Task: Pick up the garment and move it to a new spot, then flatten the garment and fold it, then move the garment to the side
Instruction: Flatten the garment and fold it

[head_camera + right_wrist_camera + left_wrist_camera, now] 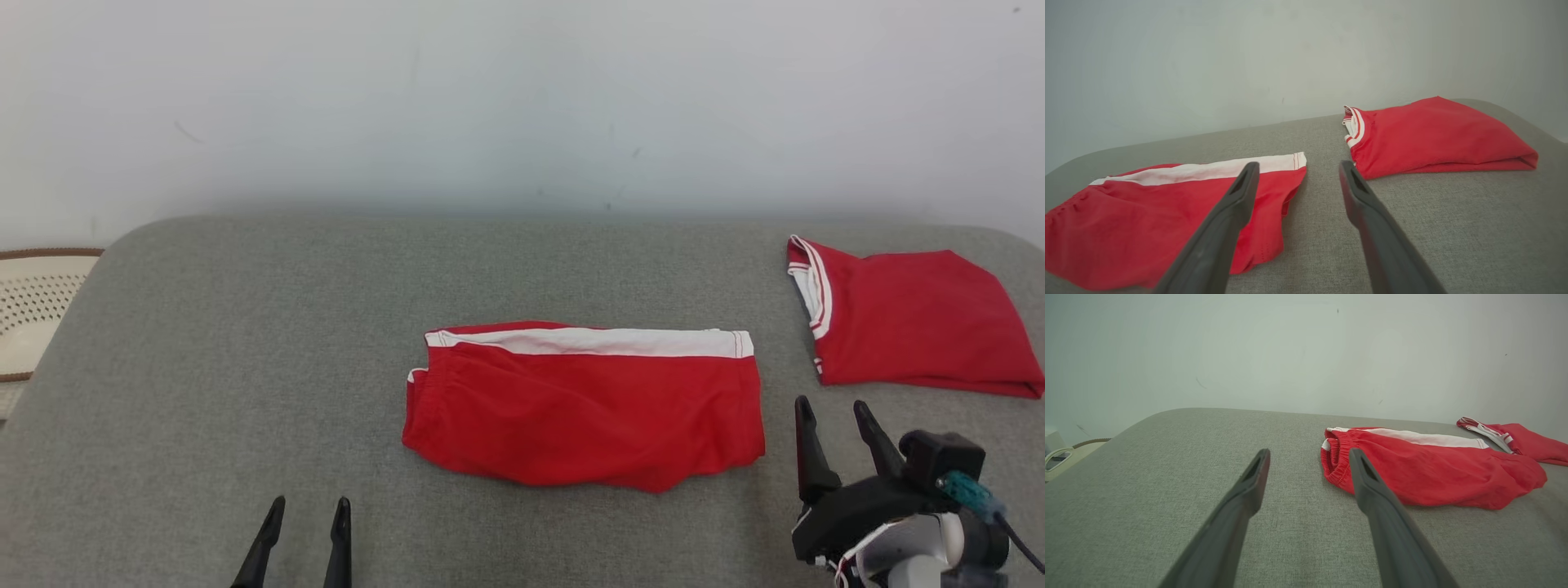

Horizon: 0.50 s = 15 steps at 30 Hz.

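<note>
The garment (584, 408) is a pair of red shorts with a white side stripe, lying folded flat in the middle of the grey padded surface (245, 343). It also lies to the right in the left wrist view, garment (1433, 469), and to the lower left in the right wrist view, garment (1147, 220). My left gripper (309, 514) hovers open near the front edge, left of the shorts and apart from them. My right gripper (833, 412) stands open just right of the shorts' right end, holding nothing.
A second red garment with white-trimmed collar (906, 327) lies folded at the back right, and it is in the right wrist view as red garment (1437, 134). A cream perforated object with a brown rim (33, 306) sits off the left edge. A pale wall rises behind.
</note>
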{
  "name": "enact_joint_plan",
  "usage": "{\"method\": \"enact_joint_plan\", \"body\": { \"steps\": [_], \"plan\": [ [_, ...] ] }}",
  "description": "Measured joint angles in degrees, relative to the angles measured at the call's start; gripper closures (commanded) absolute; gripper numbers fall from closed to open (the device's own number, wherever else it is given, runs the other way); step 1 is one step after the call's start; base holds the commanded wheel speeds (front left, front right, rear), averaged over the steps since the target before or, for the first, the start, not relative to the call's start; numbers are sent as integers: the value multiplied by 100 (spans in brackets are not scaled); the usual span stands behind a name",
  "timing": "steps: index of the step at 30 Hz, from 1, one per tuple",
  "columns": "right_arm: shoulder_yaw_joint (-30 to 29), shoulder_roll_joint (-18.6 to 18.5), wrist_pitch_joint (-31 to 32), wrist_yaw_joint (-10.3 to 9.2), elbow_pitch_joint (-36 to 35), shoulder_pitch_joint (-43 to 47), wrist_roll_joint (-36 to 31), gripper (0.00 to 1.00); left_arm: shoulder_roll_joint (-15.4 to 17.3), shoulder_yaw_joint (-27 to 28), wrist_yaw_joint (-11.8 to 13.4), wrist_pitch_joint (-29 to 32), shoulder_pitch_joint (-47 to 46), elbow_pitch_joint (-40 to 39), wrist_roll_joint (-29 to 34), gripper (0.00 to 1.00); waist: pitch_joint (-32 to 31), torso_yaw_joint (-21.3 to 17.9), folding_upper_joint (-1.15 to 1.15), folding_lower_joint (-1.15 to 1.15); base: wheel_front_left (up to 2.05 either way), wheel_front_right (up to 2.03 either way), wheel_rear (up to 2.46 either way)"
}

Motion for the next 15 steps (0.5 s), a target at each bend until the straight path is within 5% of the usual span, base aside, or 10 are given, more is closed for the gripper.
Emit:
{"method": "enact_joint_plan", "body": {
  "steps": [15],
  "plan": [
    [-474,-363,167,0,3352,-2247,-34,0,-89,-276,-147,0,-320,166,47,0,242,485,0,0,0,0,0]
  ]
}}
